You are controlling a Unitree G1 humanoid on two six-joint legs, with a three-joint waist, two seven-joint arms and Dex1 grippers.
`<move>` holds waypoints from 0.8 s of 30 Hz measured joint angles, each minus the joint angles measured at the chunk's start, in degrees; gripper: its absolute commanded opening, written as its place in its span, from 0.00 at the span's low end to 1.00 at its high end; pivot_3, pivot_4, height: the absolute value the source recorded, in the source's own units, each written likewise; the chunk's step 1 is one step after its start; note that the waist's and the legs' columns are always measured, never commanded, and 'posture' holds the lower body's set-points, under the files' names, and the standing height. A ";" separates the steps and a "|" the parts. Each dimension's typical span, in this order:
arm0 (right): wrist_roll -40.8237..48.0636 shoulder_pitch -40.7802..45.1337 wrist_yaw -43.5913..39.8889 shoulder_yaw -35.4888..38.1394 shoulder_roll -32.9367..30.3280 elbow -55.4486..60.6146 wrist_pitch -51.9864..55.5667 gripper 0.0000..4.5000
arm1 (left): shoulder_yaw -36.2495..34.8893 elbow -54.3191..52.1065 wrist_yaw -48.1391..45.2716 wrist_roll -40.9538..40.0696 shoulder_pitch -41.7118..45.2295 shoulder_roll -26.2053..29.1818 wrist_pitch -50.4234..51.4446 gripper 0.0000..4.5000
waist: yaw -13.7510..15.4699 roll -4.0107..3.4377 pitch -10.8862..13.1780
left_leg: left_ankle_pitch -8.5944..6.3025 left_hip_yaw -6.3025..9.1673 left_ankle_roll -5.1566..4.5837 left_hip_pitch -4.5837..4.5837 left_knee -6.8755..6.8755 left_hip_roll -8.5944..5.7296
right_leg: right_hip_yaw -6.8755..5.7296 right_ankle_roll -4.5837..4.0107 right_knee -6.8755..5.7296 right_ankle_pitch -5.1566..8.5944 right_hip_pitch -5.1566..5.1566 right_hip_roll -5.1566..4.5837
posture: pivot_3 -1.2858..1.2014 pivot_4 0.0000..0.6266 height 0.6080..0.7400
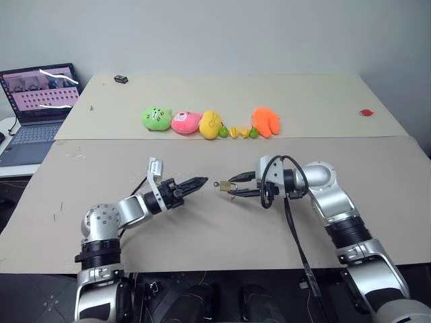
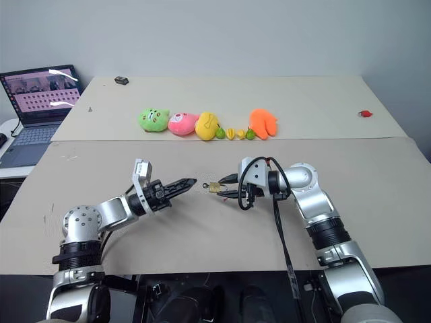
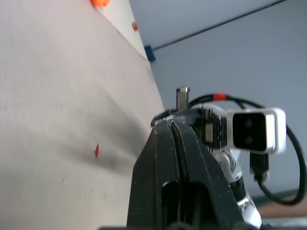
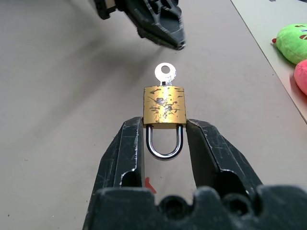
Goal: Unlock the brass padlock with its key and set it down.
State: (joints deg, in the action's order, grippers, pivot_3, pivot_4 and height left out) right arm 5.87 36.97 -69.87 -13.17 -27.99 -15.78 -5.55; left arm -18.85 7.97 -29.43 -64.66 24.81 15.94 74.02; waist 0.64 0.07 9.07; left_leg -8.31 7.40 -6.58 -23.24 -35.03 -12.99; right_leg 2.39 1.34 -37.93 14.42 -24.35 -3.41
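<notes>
**Key in the lock, but nobody is turning it**

Head views: The right gripper holds the padlock up over the table, in the middle, between the two arms. The left gripper is shut tight on nothing and its tip sits just beside the lock. If it bumps the key, the lock could twist or slip out and fall. The lock is tiny here, so I cannot tell whether the shackle is open.

Left wrist view: The shut fingers block most of the lock. The key is hidden behind them. I cannot see how close the tip is.

Right wrist view: The two fingers pinch the padlock by the bottom of its gold body. The key sticks out of the far end, and the shackle looks closed. The grip is near the edge, so a hard turn of the key could spin the lock loose.
</notes>
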 measured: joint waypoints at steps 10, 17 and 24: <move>0.00 0.13 -0.07 0.00 0.06 -0.05 0.00 0.21 | 1.50 -1.19 0.72 -0.15 -0.90 -1.16 1.69 0.13 | 0.07 0.00 0.00 | -0.02 0.00 -0.03 0.00 -0.02 0.00 | -0.01 0.00 0.01 0.00 0.00 0.00 | 0.52 0.24 1.00; -0.01 0.13 -0.15 0.00 0.05 -0.06 0.00 0.21 | 2.19 -2.57 0.57 -0.19 -0.87 -0.60 1.98 0.40 | 0.07 0.00 0.00 | -0.04 0.00 -0.06 -0.01 -0.01 0.00 | -0.01 0.00 0.01 0.00 0.01 0.00 | 0.52 0.24 1.00; -0.01 0.13 -0.43 0.00 0.01 -0.14 0.00 0.21 | 1.31 -1.08 0.77 -0.06 0.02 -0.84 0.37 0.40 | 0.08 0.00 0.00 | -0.04 0.00 -0.06 0.00 -0.01 0.00 | -0.01 0.00 0.00 0.00 0.00 0.00 | 0.52 0.24 1.00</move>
State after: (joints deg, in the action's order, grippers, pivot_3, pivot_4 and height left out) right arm 5.86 37.10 -70.30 -13.17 -27.99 -15.93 -5.55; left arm -17.54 6.89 -28.66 -64.72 24.83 15.10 74.40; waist 0.71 0.07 9.07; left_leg -8.36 7.40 -6.64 -23.24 -35.04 -13.00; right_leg 2.38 1.34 -37.93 14.42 -24.34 -3.42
